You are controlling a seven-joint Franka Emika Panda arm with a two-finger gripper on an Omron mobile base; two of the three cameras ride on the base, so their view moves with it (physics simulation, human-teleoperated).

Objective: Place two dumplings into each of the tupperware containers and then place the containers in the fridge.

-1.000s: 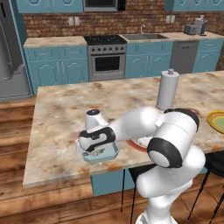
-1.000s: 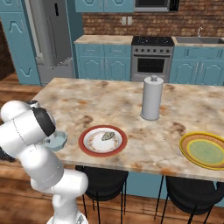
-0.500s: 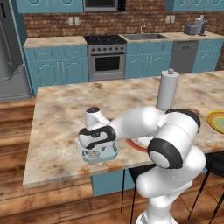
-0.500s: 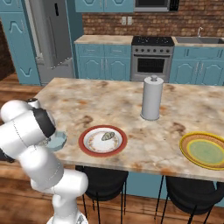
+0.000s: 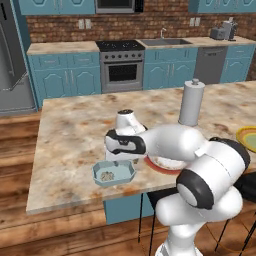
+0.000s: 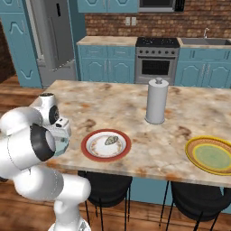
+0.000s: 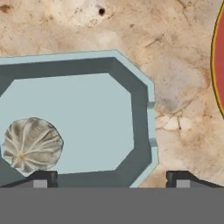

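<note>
The pale blue tupperware container (image 5: 114, 173) sits on the island counter (image 5: 70, 135) close to its near edge, toward the near left corner. Inside it the hand view shows one crimped dumpling (image 7: 32, 144) lying on the tray floor against the lower left wall; the left base view shows beige lumps in the tray, too small to count. Another dumpling (image 6: 111, 140) lies on the red-rimmed plate (image 6: 106, 145), which rests just beside the container on its right, also near the counter's near edge.

The gripper (image 7: 111, 177) hangs just above the container, its finger tips (image 7: 42, 177) spread wide with nothing between them, one over the tray interior and the other outside the tray's right wall.

Farther back, near the middle of the counter, a tall white paper towel roll (image 5: 192, 102) stands upright, well apart from the tray. A yellow plate (image 6: 214, 154) lies toward the counter's near right corner. The counter to the left of and behind the container is bare marble up to its edges.

The steel fridge (image 6: 56, 34) stands against the back wall at the far left, its door open, across open wooden floor from the counter. Teal cabinets (image 5: 65, 75) and an oven (image 5: 122, 71) line the wall beside it.
</note>
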